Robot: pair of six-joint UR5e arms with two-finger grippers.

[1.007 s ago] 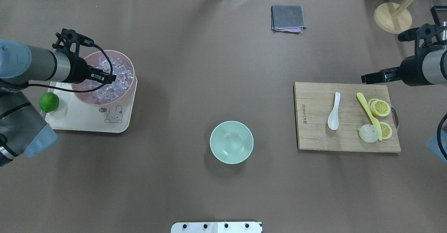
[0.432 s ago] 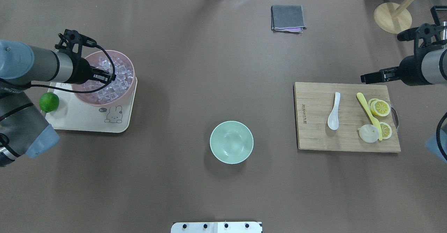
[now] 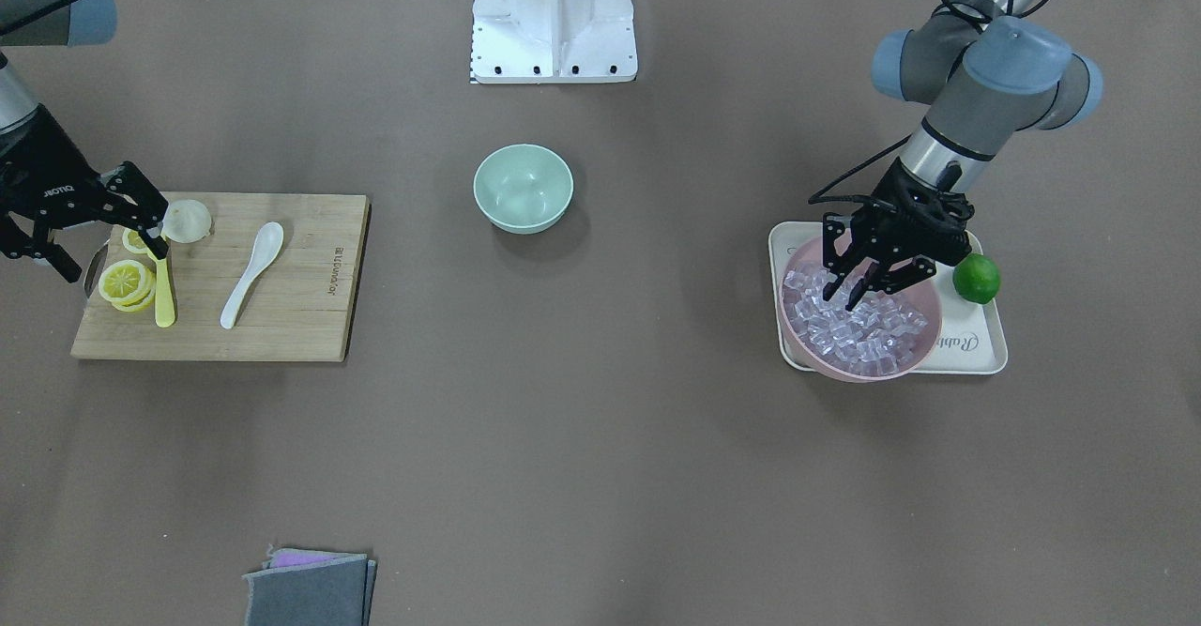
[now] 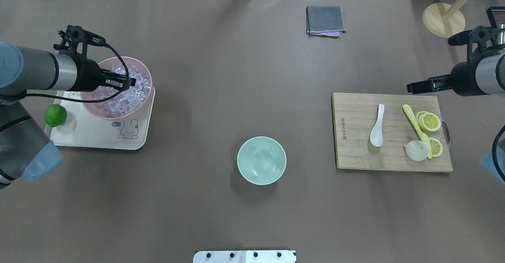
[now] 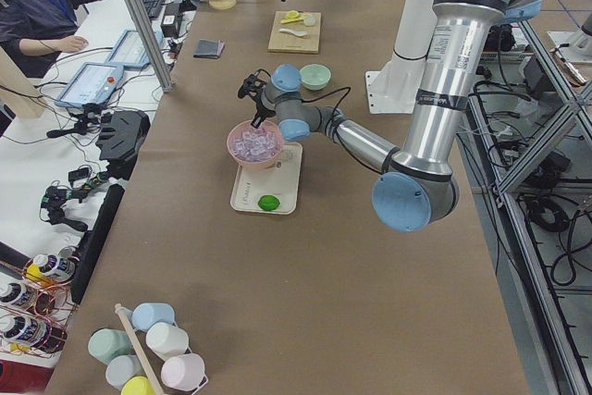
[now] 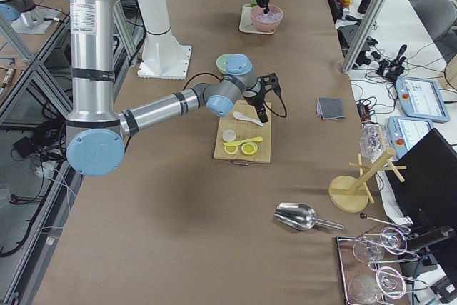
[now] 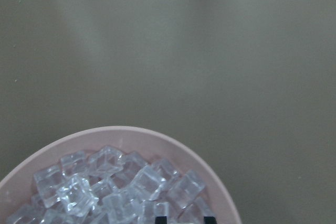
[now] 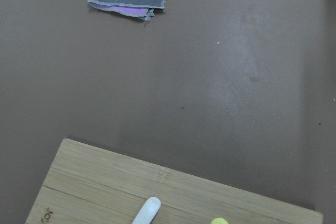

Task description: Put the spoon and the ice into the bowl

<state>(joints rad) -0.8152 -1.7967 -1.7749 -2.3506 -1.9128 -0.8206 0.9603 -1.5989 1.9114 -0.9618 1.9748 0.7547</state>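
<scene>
Left gripper point(image 3: 847, 296) is shown over the pink bowl point(image 3: 868, 374), its jaws closed on an ice cube and its tips at the heaped ice point(image 3: 868, 340). This bowl is set by one edge of the tray point(image 4: 98, 137). The spoon point(image 4: 377, 125) is laid on the cutting board point(image 4: 355, 152), handle toward the far edge, apart from the yellow knife point(image 4: 414, 123). Right gripper point(image 3: 114, 263) is held spread wide over the board's outer end. The mint bowl point(image 4: 261, 160) is seen mid-table, well apart from both tray and board.
</scene>
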